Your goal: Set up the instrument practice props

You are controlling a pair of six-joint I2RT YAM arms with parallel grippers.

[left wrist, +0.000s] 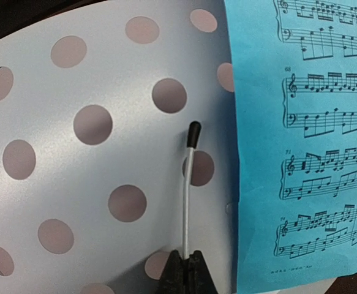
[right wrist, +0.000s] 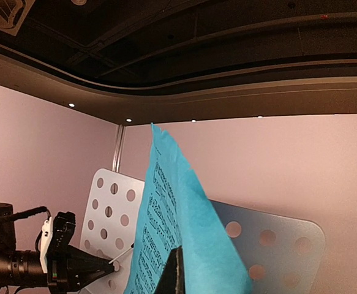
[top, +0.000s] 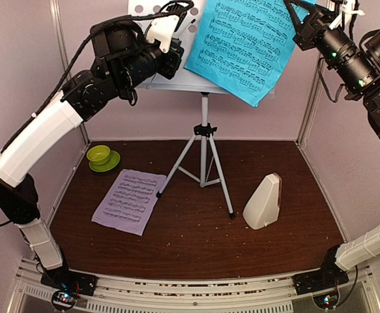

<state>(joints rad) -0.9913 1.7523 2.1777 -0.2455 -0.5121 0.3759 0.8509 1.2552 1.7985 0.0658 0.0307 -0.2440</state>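
Note:
The white perforated music stand (top: 176, 78) on its silver tripod (top: 204, 156) stands at the back centre. My left gripper (left wrist: 188, 272) is shut on the stand's thin white page-holder wire (left wrist: 188, 190), held against the desk plate (left wrist: 74, 184). My right gripper (right wrist: 175, 275) is shut on the cyan sheet-music page (right wrist: 166, 233), holding it tilted in front of the stand's right half (top: 242, 45). The lilac page (top: 130, 199) lies flat on the table at the left. The cream pyramid metronome (top: 263, 202) stands at the right with its cover on.
A lime-green bowl on a saucer (top: 102, 158) sits at the table's back left. Pink walls close in the back and sides. The tripod legs spread across the table's middle.

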